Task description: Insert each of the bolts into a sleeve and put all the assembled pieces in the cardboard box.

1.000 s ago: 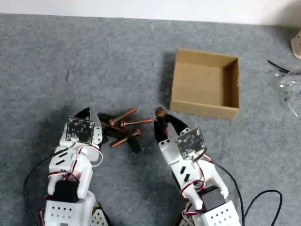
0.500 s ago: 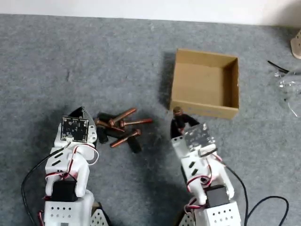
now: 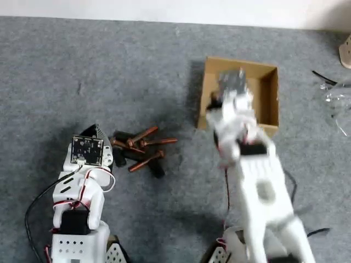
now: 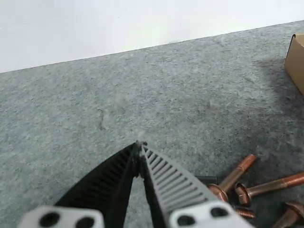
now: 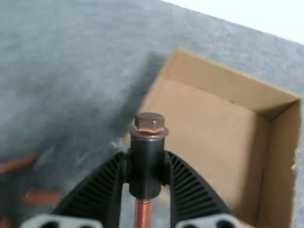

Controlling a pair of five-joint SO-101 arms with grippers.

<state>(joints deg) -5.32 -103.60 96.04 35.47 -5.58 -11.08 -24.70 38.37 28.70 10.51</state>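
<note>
I've swung the right gripper (image 5: pixel 146 164) from beside the pile up over the box (image 5: pixel 223 142) edge, pinching a sleeve (image 5: pixel 145 173) with its bolt (image 5: pixel 149 124) through it; I judge release comes next. My left gripper (image 4: pixel 140 154) sits pressed together, empty, beside the loose bolts (image 3: pixel 143 147).

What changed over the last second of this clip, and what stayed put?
The right gripper, jaws clamped on the sleeved bolt, swung from beside the loose bolts across to the box and now holds the piece over it. The left gripper shifted slightly at first, then stayed. Loose bolts and box kept their places.
</note>
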